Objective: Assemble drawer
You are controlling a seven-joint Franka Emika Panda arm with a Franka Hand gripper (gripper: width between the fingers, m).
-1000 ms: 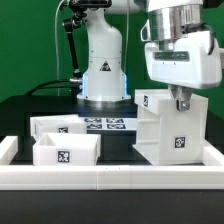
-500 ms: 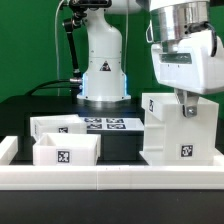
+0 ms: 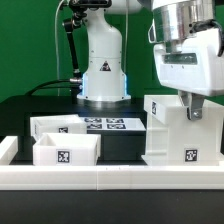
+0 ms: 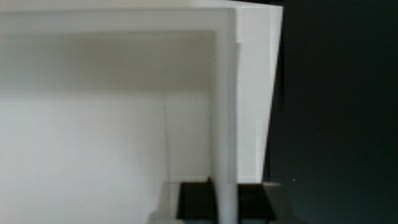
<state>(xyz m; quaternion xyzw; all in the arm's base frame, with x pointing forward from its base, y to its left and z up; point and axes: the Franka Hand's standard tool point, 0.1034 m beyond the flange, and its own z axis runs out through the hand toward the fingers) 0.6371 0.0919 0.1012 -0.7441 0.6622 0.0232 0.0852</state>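
Observation:
The tall white casing [image 3: 178,130] of the drawer stands at the exterior view's right, with a tag on its front. My gripper [image 3: 192,110] comes down on its top edge and is shut on one wall. In the wrist view that thin white wall [image 4: 228,120] runs between my two dark fingertips [image 4: 194,200]. Two small open-topped white trays rest at the exterior view's left: one in front [image 3: 66,150] with a tag on its face, one behind it [image 3: 55,125].
A long low white rail [image 3: 110,177] runs across the front of the table. The marker board [image 3: 106,124] lies flat behind the trays. The robot's white base [image 3: 103,60] stands at the back centre.
My gripper has moved toward the exterior view's right, taking the casing with it. The trays have not moved.

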